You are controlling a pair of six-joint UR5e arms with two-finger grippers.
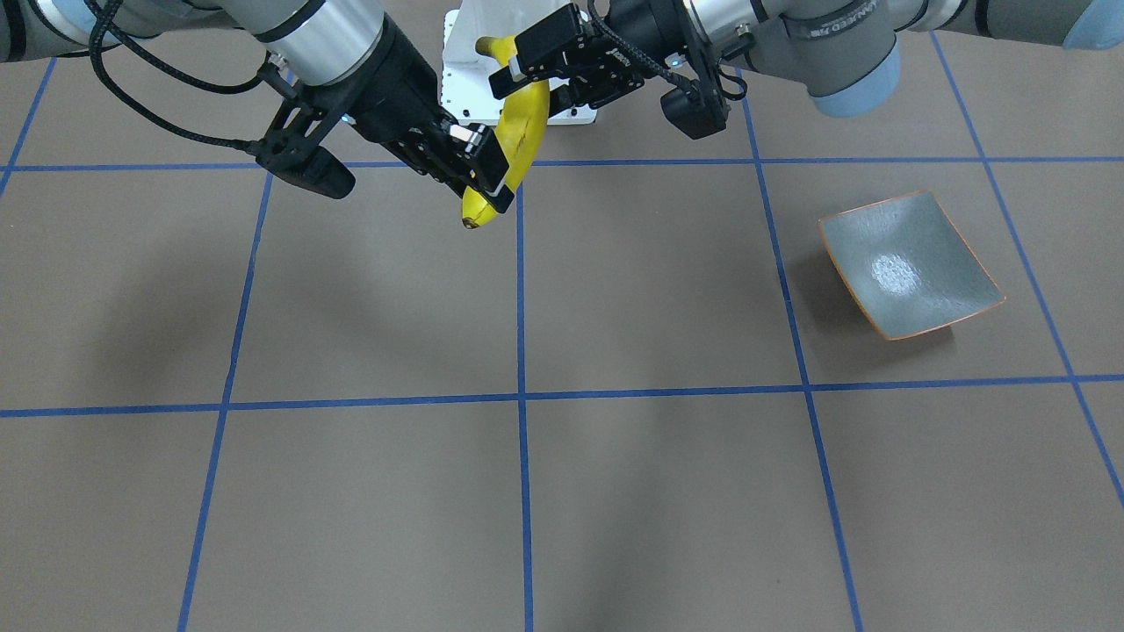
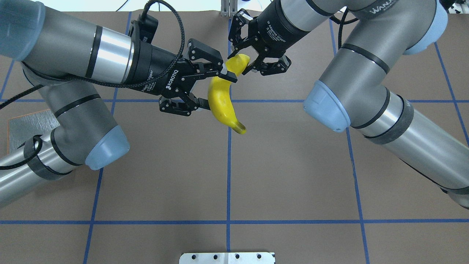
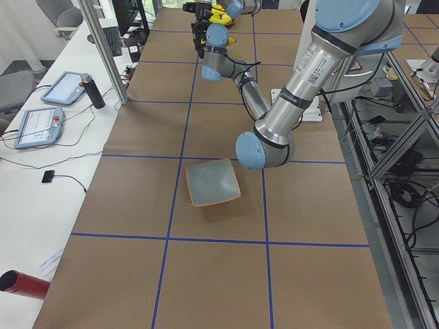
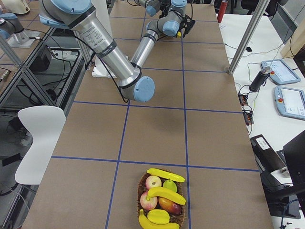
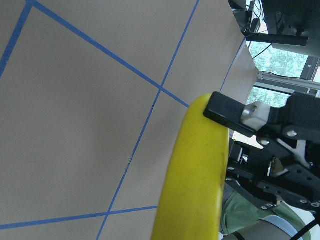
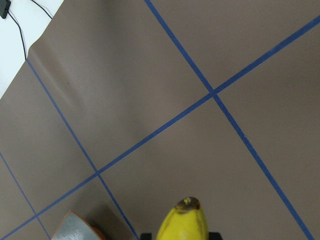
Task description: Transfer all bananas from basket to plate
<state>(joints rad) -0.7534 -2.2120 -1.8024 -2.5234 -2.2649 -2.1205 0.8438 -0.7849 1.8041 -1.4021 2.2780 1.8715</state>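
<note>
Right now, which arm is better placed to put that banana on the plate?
The left. The plate sits on its side of the table, and the left gripper straddles the banana that the right gripper holds by one end.

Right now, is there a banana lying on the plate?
No, the plate shows only its bare glossy surface, while the banana is held in the air away from it.
</note>
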